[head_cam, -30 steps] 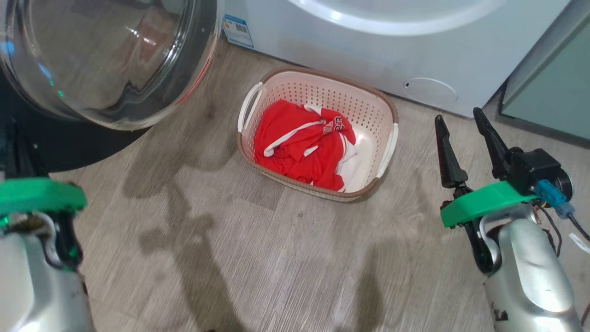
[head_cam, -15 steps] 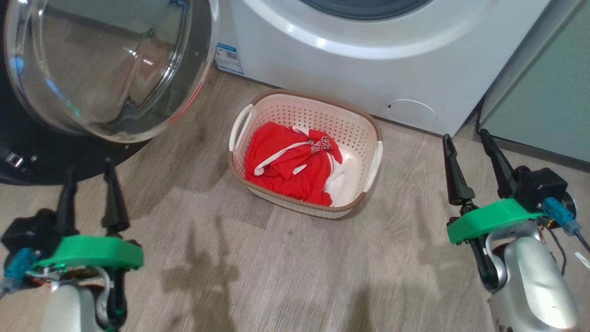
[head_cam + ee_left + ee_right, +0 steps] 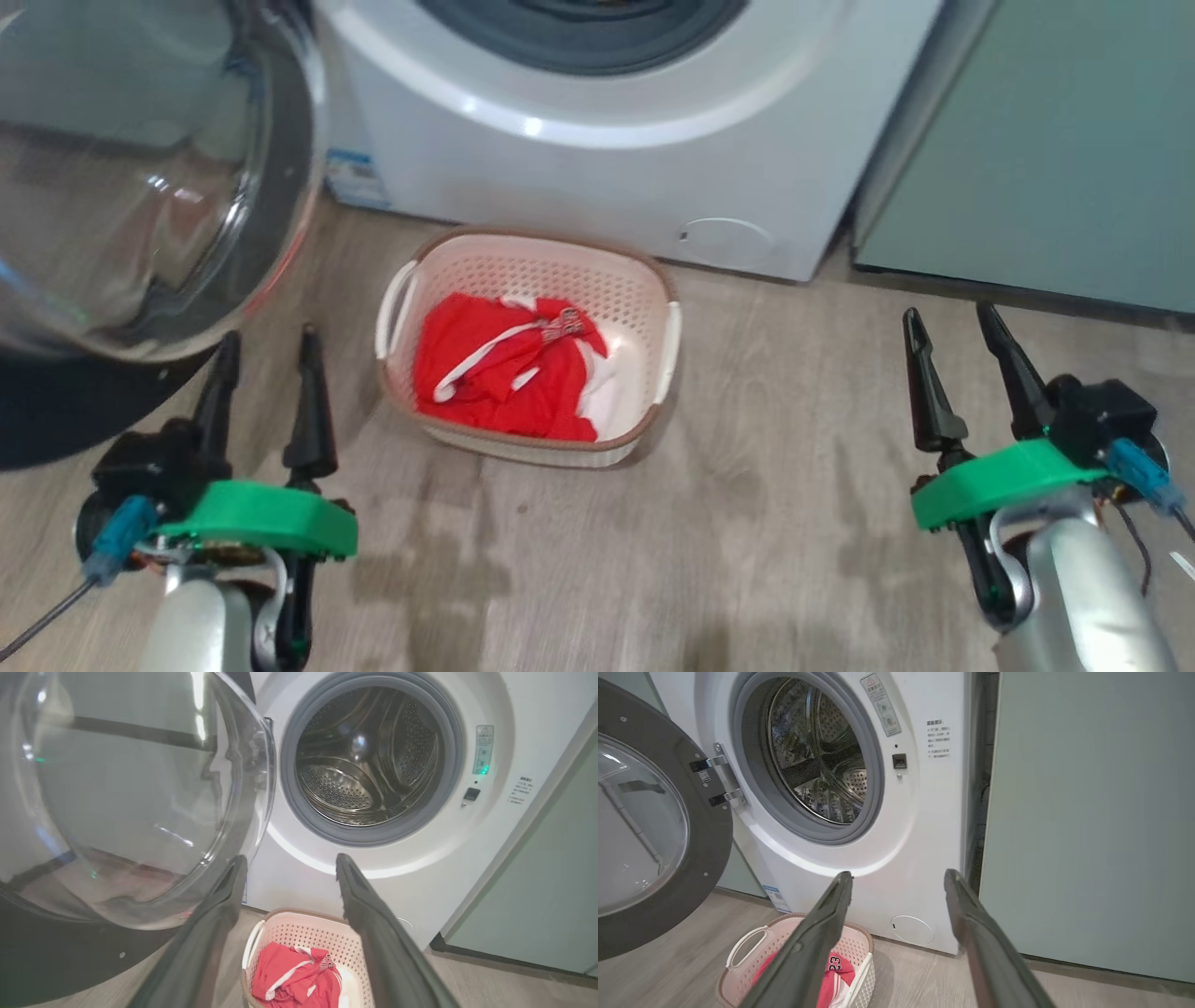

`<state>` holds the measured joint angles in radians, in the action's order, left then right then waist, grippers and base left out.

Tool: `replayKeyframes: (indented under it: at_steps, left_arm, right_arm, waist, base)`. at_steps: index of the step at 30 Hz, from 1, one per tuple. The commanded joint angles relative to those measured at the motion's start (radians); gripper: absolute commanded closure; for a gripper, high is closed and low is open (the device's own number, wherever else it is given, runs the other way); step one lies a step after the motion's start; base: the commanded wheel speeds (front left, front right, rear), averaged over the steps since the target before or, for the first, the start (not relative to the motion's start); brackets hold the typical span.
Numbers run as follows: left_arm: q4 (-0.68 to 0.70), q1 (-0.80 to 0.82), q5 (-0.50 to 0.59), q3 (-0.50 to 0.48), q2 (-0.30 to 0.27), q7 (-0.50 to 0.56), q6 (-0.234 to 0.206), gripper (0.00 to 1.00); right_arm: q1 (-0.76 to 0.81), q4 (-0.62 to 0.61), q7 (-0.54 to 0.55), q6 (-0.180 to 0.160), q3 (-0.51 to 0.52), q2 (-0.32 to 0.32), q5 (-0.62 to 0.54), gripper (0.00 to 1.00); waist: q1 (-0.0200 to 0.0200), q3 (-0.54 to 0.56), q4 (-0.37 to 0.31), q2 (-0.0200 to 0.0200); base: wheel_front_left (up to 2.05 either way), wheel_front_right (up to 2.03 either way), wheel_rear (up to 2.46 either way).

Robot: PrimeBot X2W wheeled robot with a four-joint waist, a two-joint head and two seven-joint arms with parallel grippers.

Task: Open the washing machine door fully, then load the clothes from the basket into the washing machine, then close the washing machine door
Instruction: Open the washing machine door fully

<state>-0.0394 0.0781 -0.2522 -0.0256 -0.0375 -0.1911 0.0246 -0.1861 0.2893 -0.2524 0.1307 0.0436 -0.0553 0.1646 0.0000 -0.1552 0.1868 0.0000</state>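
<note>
Down on the wooden floor [image 3: 747, 523], close before the white washing machine [image 3: 560, 177]: the basket [image 3: 560, 275], with the red clothes [image 3: 495, 373] bunched toward its left side. Left of the machine, the round door [image 3: 140, 215], swung wide on its hinges, steel drum [image 3: 369, 765] laid open. Low at left, beside the basket and near the door's lower rim, the left claw [image 3: 269, 336], fingers apart. Low at right, well clear of the basket, the right claw [image 3: 948, 315], likewise spread. Right of the machine, a pale green cabinet [image 3: 1046, 149].
</note>
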Motion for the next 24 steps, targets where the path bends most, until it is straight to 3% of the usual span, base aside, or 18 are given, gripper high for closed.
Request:
replayKeyframes:
  at_steps: [1,12,24]
  left_arm:
    - [0.037,0.011,0.011,-0.02,-0.017,0.007,0.007,0.0]
    - [0.025,-0.01,0.059,0.042,-0.037,0.028,0.01,0.0]
    - [0.039,-0.047,0.063,0.05,-0.045,0.034,-0.009,0.0]
  right_arm:
    - [-0.002,-0.038,-0.009,0.0,-0.019,0.005,0.008,0.0]
    - [0.072,-0.073,-0.009,0.0,-0.01,0.005,0.014,0.0]
    - [0.097,-0.104,-0.009,0.0,-0.017,0.005,0.02,0.0]
  waist:
    - [0.0,0.025,-0.041,0.0]
    - [0.0,0.076,-0.179,0.0]
    - [0.0,0.087,-0.222,0.0]
  base:
    - [0.0,0.0,0.0]
    - [0.0,0.0,0.0]
    - [0.0,0.0,0.0]
